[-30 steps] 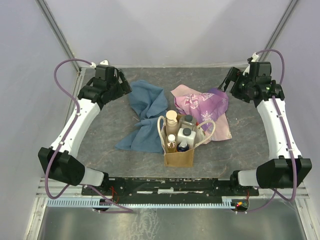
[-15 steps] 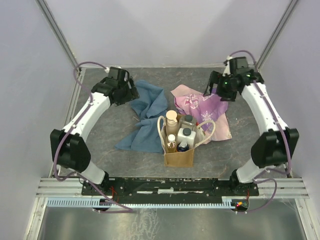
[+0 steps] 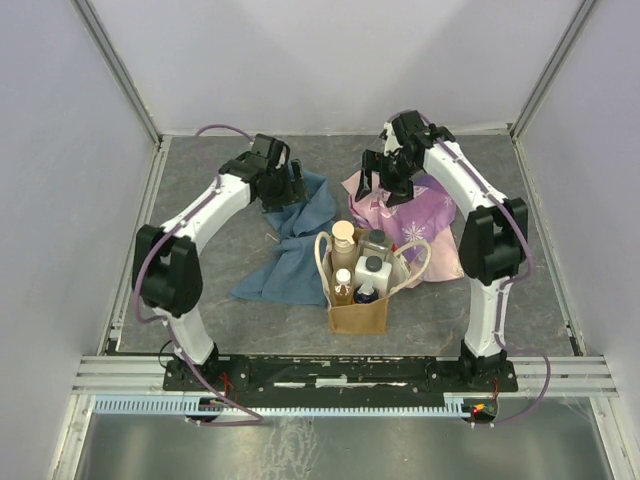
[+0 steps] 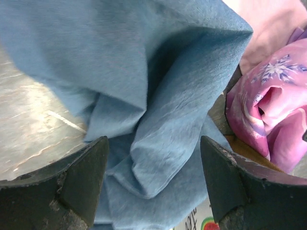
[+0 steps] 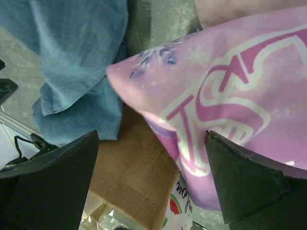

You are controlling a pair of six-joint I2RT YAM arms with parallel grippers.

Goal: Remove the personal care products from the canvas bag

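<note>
The bag is sitting front centre, bottles standing inside. The left gripper is hovering over the blue cloth and the right gripper over the pink cloth, both with jaws released and empty. Reaching in may be risking a snagged handle, tipping the bag.

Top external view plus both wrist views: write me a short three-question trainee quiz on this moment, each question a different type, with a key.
1. True or false: every bottle in view stands inside the canvas bag.
2. The left end effector hangs over: A) the blue cloth; B) the canvas bag; C) a bottle.
3. Fill in: the jaws of the left one and of the right end effector both stand ____.
Key: 1 true; 2 A; 3 open.
</note>
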